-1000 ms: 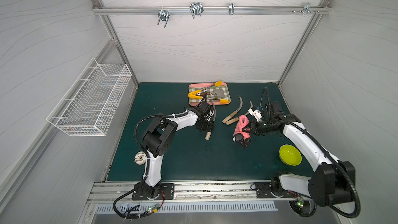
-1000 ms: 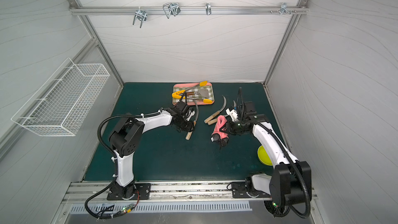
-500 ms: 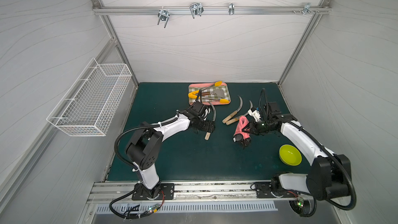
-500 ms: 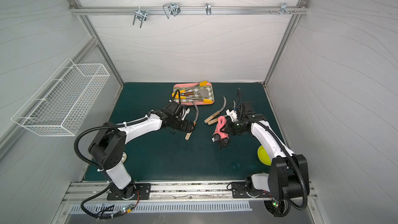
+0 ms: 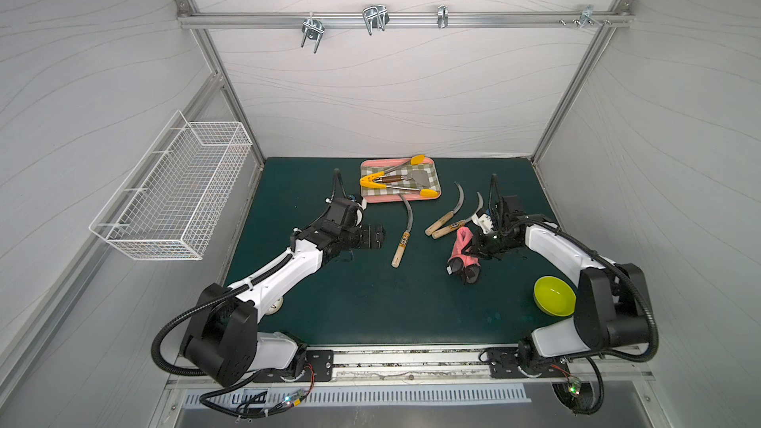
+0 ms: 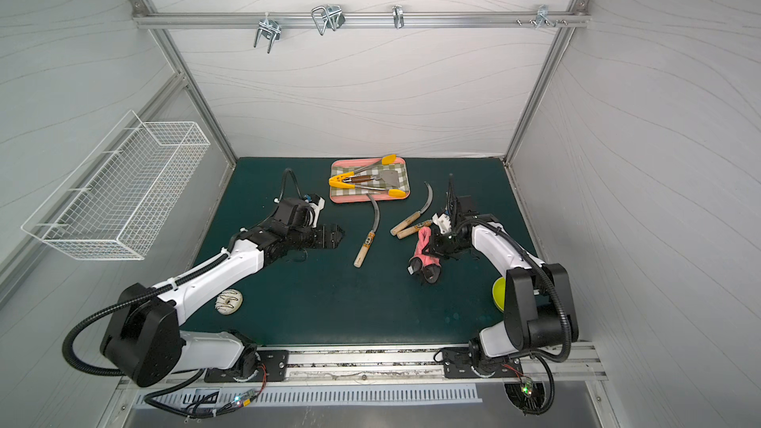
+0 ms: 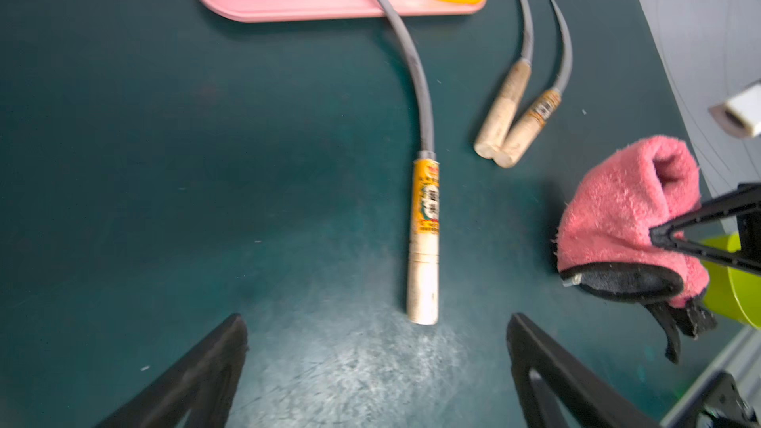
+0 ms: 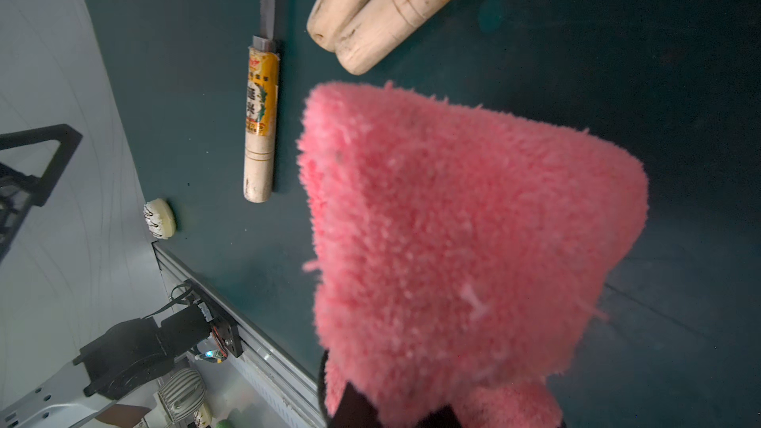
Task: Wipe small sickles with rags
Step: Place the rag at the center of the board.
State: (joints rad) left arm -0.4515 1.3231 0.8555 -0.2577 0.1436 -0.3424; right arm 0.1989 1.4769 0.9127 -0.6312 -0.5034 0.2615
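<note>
Small sickles (image 5: 402,232) lie on table (image 5: 350,302): one mid, blade tip over pink tray (image 5: 383,200) edge; other pair (image 5: 438,226) side by side nr rag (image 5: 460,242). Left gripper (image 5: 382,236) wide open, empty, beside mid handle. Right gripper (image 5: 471,249) clamped on rag.

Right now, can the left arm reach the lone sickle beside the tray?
Probably yes. The left gripper is open and faces the handle of the lone sickle; only bare mat lies between.
</note>
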